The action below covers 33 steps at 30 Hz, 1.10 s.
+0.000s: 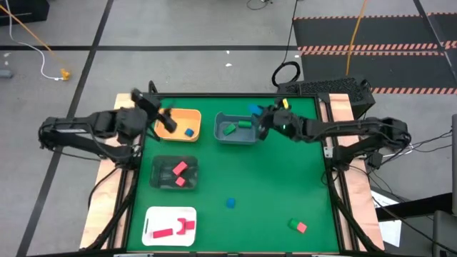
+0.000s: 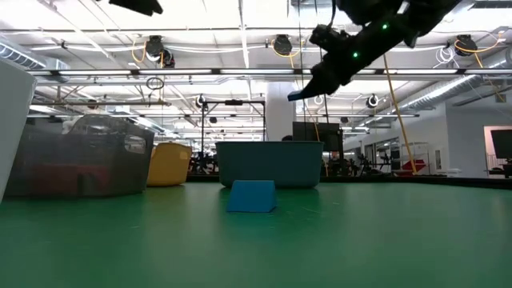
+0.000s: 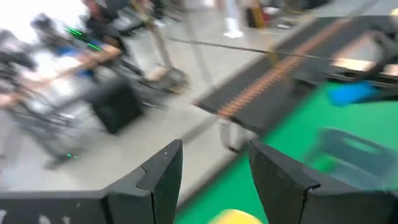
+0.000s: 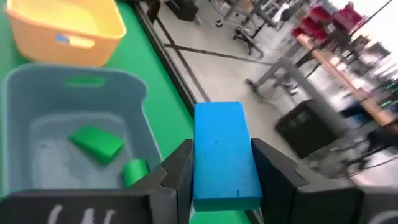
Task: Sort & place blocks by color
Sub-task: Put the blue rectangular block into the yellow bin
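Note:
My right gripper (image 1: 260,116) (image 4: 221,149) is shut on a blue bar block (image 4: 222,146) above the far right corner of the grey-blue bin (image 1: 238,137), which holds two green blocks (image 4: 96,142). My left gripper (image 1: 164,114) (image 3: 214,152) stands open with nothing between its fingers, over the orange bin (image 1: 178,114). A small blue block (image 1: 188,132) lies in that bin. Red blocks (image 1: 180,169) lie in the dark clear bin (image 1: 158,173). More red blocks (image 1: 171,230) rest on the white tray (image 1: 153,214). Loose on the mat lie a blue block (image 1: 230,203) (image 2: 251,195), a green one (image 1: 293,224) and a red one (image 1: 301,228). My right gripper pinches the blue bar by its two long sides (image 4: 202,168) between its two fingers. The fingers come from the table's right, slanting a little downward, and lie along the bar. The bar's far end (image 4: 217,112) sticks out past the fingertips, and the bar is lifted clear of bin and mat.
The three bins and the tray fill the mat's left and far middle. The green mat (image 1: 285,178) lies open to the right and near side, apart from the three loose blocks. Raised black edges (image 1: 350,185) border the mat.

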Available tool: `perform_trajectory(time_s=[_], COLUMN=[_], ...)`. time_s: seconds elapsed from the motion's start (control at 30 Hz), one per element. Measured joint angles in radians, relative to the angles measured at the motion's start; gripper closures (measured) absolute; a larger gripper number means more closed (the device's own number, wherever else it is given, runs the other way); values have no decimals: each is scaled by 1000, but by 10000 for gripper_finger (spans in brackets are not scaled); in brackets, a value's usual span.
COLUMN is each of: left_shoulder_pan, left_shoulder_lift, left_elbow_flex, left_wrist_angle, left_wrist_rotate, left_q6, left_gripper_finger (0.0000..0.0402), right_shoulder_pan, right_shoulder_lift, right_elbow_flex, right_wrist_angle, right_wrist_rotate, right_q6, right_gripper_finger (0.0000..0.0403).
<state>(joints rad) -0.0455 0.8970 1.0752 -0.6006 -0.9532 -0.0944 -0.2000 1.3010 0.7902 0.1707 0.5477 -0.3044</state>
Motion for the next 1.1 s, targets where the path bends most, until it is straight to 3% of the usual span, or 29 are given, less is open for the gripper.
perform_trajectory(time_s=[0.17,0.33,0.5,0.63,0.77,0.93,1.1], left_shoulder_pan=[75,116,151,159,151,147,144], left_shoulder_lift=[-53,-73,-73,-59,-13,68,147], left_elbow_flex=[0,0,0,-3,-77,-179,-199], left_wrist_angle=[214,361,288,112,107,184,245], left_wrist_rotate=[-48,-47,-26,173,311,395,423], left_q6=[282,383,244,114,84,44,-272], left_gripper_finger=[215,215,215,215,215,215,215], right_shoulder_pan=[-122,-208,-245,-250,-217,-125,-33], right_shoulder_lift=[0,1,1,8,39,91,105], right_elbow_flex=[0,0,1,1,1,1,1], right_wrist_angle=[64,113,186,187,189,227,272], right_wrist_rotate=[-302,-466,-561,-606,-680,-679,-586], right_q6=[131,321,373,294,194,-5,-55], right_gripper_finger=[290,290,290,290,290,290,290])
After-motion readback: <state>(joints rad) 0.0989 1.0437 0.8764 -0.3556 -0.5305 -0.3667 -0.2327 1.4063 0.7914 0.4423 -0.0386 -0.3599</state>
